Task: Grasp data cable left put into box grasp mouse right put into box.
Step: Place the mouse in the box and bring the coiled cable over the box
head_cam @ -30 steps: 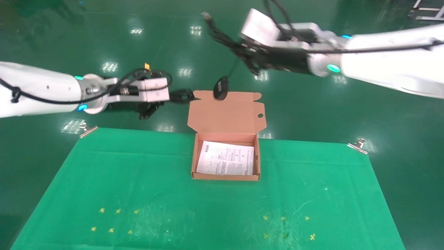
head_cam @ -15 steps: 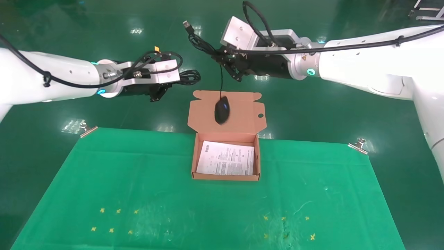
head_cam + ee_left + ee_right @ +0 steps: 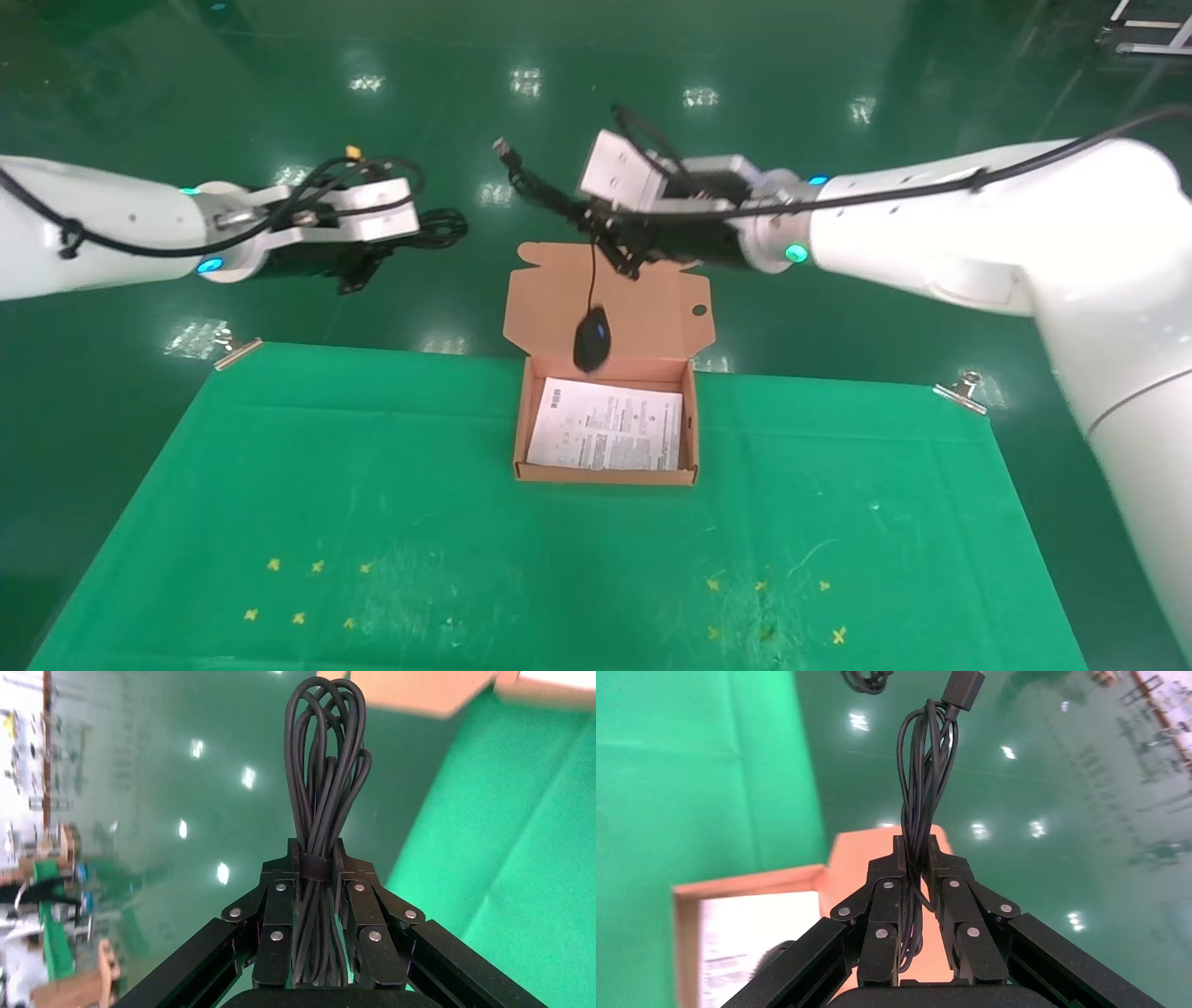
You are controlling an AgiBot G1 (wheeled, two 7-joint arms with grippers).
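Observation:
The box (image 3: pixel 605 473) stands open at the table's back edge, its flap lid (image 3: pixel 643 303) upright and a white printed sheet (image 3: pixel 605 436) inside. My right gripper (image 3: pixel 603 244) is above and behind the lid, shut on the mouse's bundled cord (image 3: pixel 921 776). The black mouse (image 3: pixel 592 341) hangs on its cord in front of the lid, just above the box's back wall. The USB plug (image 3: pixel 504 149) sticks out to the left. My left gripper (image 3: pixel 402 244) is left of the box, off the table, shut on the data cable (image 3: pixel 325 776), a black coil bundle (image 3: pixel 441 226).
A green cloth (image 3: pixel 372 522) covers the table, held by metal clips at the back left (image 3: pixel 235 349) and back right (image 3: pixel 961 388) corners. Small yellow marks (image 3: pixel 307 589) lie near the front on both sides. A shiny green floor lies beyond the table.
My right gripper has come down and nearer with the mouse's cord. The mouse has dropped from above the lid's top edge to just over the box. My left gripper has shifted left with the data cable.

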